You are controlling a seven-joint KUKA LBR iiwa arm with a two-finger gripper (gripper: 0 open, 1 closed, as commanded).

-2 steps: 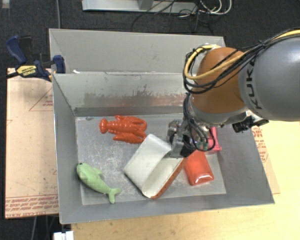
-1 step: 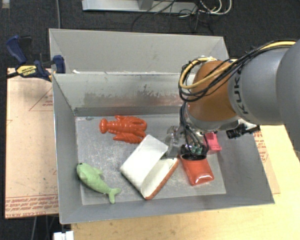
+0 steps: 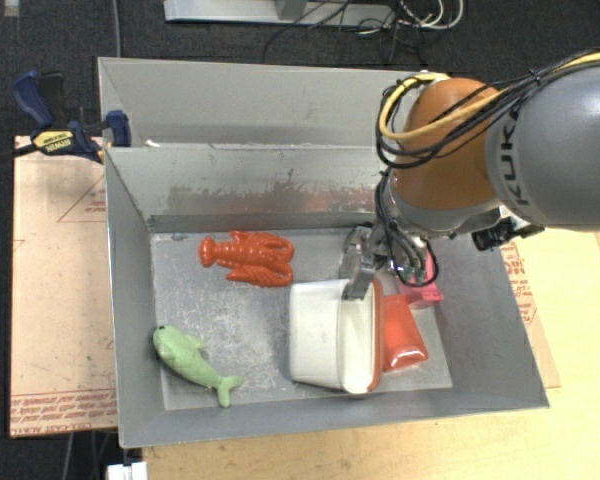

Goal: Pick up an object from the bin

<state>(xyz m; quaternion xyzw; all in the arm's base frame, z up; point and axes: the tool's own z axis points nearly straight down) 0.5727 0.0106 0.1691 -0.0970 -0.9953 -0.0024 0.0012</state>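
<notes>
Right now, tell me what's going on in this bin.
The KUKA arm reaches in from the right, and its gripper is down at the far edge of a white tub in the right half of the grey bin. Nothing is visibly lifted yet. An orange-red piece lies against the tub's right side, with a small pink thing just behind it. A red lobster toy and a green whale toy lie apart on the left.

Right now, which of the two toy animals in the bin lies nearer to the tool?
The red lobster, near the back wall, left of the tool. The green whale lies farther off, in the front left corner.
</notes>
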